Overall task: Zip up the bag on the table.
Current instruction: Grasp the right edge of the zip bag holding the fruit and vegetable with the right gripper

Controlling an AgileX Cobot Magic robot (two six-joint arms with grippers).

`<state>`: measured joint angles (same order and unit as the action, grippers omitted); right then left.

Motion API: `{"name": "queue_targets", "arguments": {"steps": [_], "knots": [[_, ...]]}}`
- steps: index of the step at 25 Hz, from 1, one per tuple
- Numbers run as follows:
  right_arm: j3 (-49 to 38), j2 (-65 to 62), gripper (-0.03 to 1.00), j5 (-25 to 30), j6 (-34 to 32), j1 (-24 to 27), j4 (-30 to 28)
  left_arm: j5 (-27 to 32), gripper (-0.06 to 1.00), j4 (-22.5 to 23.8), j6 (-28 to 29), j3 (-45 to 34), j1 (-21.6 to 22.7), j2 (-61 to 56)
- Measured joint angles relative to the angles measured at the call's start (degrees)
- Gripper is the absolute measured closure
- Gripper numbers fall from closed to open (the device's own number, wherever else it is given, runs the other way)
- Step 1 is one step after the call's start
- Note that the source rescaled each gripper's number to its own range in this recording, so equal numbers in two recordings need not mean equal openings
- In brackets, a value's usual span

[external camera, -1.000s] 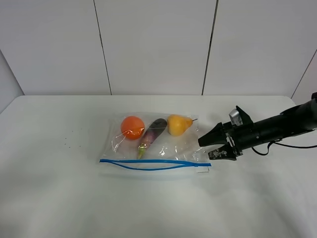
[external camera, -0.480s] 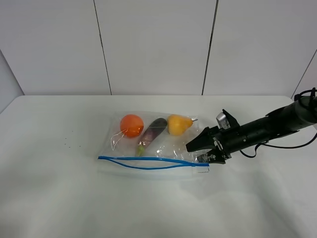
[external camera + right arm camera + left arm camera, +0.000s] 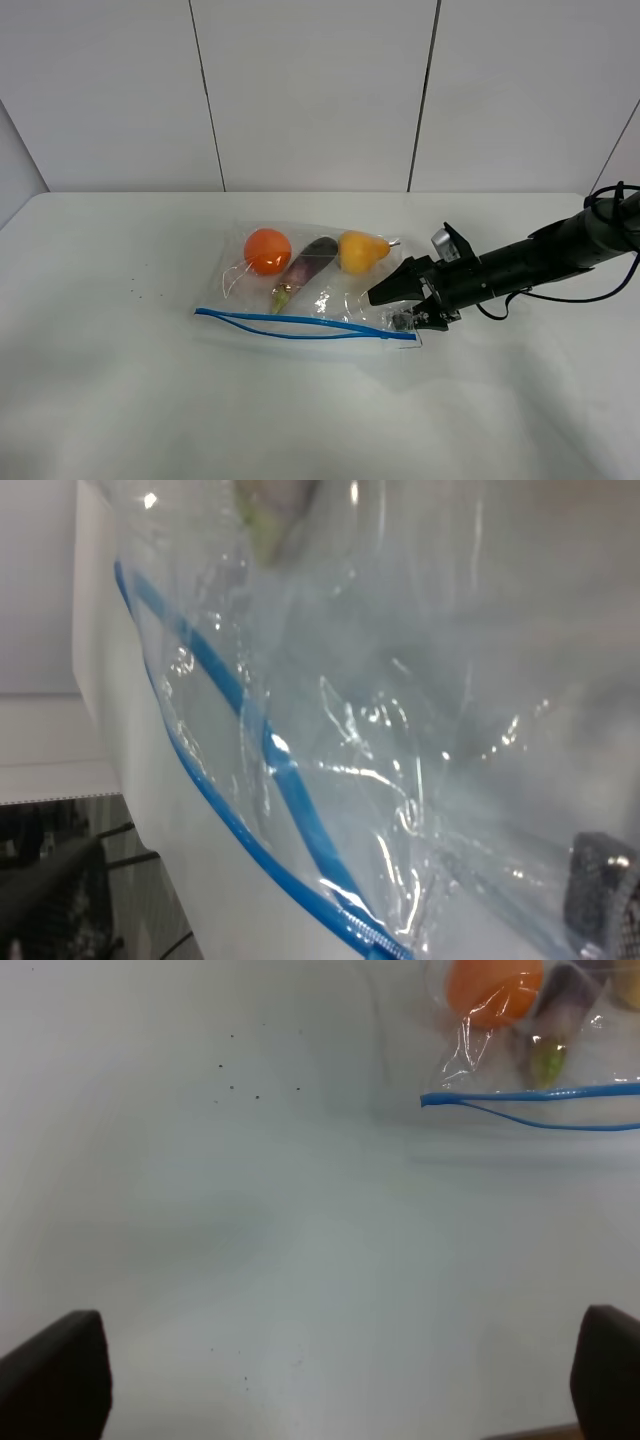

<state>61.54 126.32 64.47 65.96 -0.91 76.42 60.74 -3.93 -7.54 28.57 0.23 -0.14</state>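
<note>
From where I stand, the job has barely begun. The bag lies flat near the middle of the table, and its blue zipper strip is not sealed. The two blue tracks meet at both ends, but they bow apart along the middle, so the mouth gapes there. Nearly the whole run of the strip is left to press together.

The right claw has reached in low at the bag's right end, just beside the strip's corner. Its jaws are spread with the crinkly plastic between or against them, and it is pinching nothing that I can see. The left claw hangs over bare table off the bag's left end, also spread wide and holding nothing.

The bag's long axis runs left to right across the table, and its right end sits a touch nearer to me. The zipper edge faces the near side. The closed bottom points to the back wall, with the orange, eggplant and pear lined up along it.
</note>
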Motion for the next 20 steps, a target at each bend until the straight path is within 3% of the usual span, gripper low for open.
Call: {"name": "queue_targets", "arguments": {"steps": [3,8,10,16,20], "knots": [[0.0,0.0,-0.03,0.0,0.0,0.0,0.2,0.0,-0.06,0.0,0.0,0.0,0.0,0.0],[0.0,0.0,0.09,0.0,0.1,0.0,0.4,0.0,-0.06,0.0,0.0,0.0,0.0,0.0],[0.0,0.0,0.15,0.1,0.2,0.0,0.4,0.0,-0.06,0.0,0.0,0.0,0.0,0.0],[0.0,0.0,0.49,0.4,0.2,0.0,0.9,0.0,-0.06,0.0,0.0,0.0,0.0,0.0],[0.0,0.0,0.56,0.9,0.2,0.0,1.0,0.0,-0.06,0.0,0.0,0.0,0.0,0.0]]}}
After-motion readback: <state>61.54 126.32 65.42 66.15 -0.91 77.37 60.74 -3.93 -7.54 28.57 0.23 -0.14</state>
